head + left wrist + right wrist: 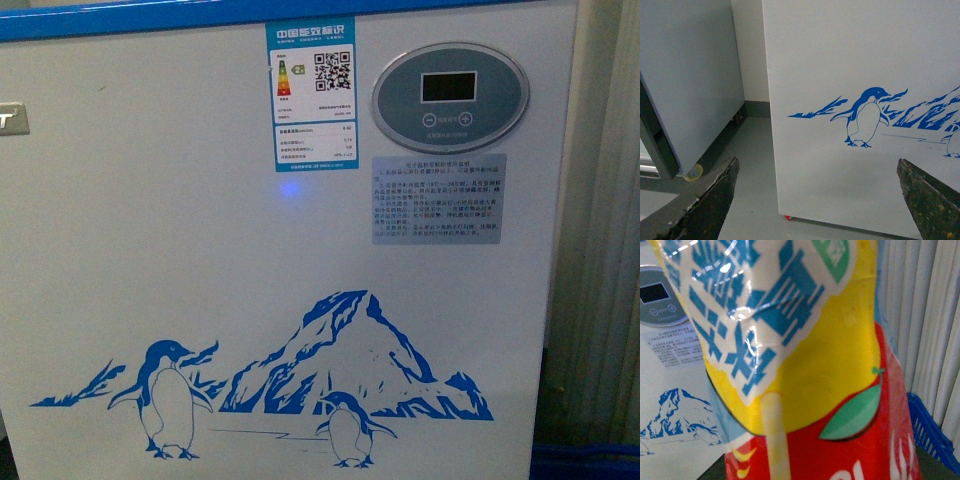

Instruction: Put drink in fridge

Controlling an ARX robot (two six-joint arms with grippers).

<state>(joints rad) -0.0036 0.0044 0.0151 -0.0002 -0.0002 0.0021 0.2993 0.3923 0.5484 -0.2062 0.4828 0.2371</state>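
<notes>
The fridge [200,250] fills the front view: a white front wall with a blue top rim, a blue penguin-and-mountain decal, an energy label and an oval control panel [450,97]. No arm shows in the front view. In the right wrist view the drink [805,365] fills the picture, its blue, yellow and red label close up; my right gripper is shut on it, its fingers hidden. The fridge's panel [657,297] shows behind it. In the left wrist view my left gripper [817,200] is open and empty, low before the fridge's front [840,65].
A taller plain grey-white cabinet [685,80] stands beside the fridge, with a strip of grey floor [747,175] between them. A blue crate [930,432] and pale ribbed curtain [925,310] lie on the fridge's other side. The curtain also shows in the front view [600,250].
</notes>
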